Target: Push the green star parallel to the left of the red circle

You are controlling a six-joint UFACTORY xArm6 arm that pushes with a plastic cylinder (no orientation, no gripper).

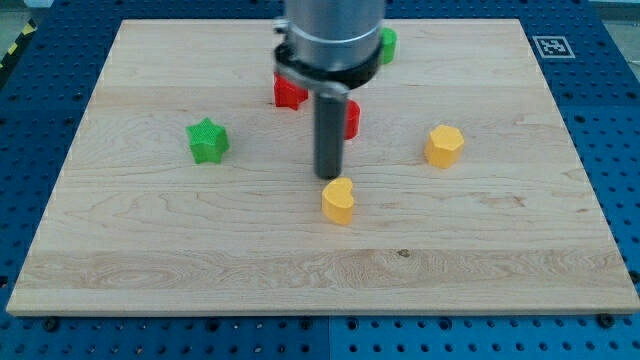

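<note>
Jaws were none on this arm: it ended in a dark rod, and my tip (pixel 329 177) stood just above the yellow heart-shaped block (pixel 339 201), near the board's middle. Well apart toward the view's left sat the green star (pixel 207 140). Two red blocks lay partly behind the rod, one (pixel 289 92) at its left and one (pixel 351 119) at its right; their shapes were hidden. Farther right sat a yellow hexagonal block (pixel 443 145), and a green block (pixel 386 45) peeked out near the wooden board's (pixel 500 250) top edge
</note>
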